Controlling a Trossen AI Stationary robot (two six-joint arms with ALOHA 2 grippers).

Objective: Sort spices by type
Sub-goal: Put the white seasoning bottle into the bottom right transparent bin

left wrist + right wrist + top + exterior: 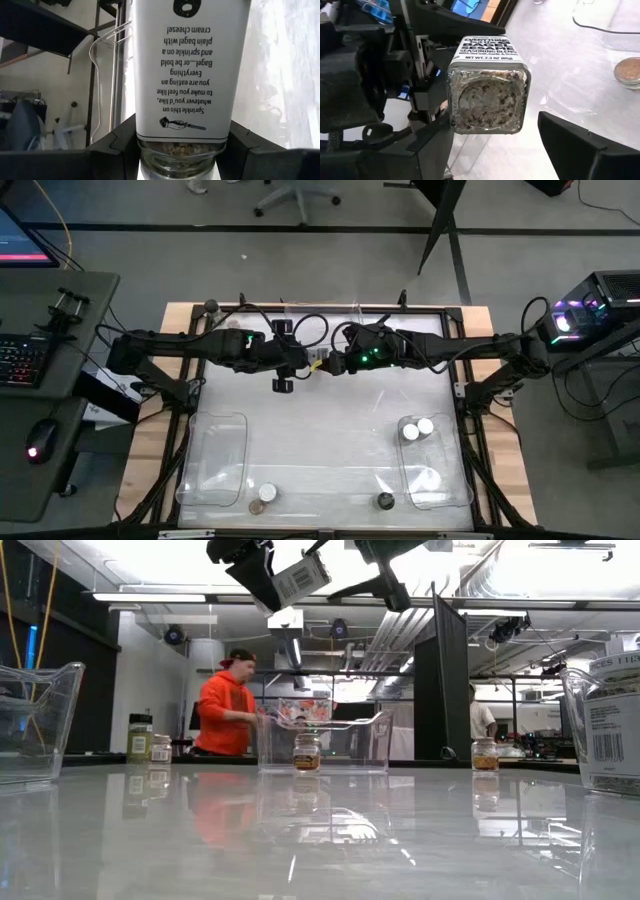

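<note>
The left gripper [312,363] was clamped on a jar of everything bagel seasoning [487,85], held in the air above the middle of the table [320,420]. The right gripper [338,361] stood just beside it with its fingers apart, around the jar's bottom end. Two white-lidded spice jars [418,428] stood in the right clear bin [462,480].

The bench [330,410] has a pale glossy top with wooden edges. On it lie a clear bin [214,458] at the near left and another clear bin [434,461] at the near right. Two jars [262,498] stand beside the left bin, a dark-lidded jar [385,500] near the right one.
</note>
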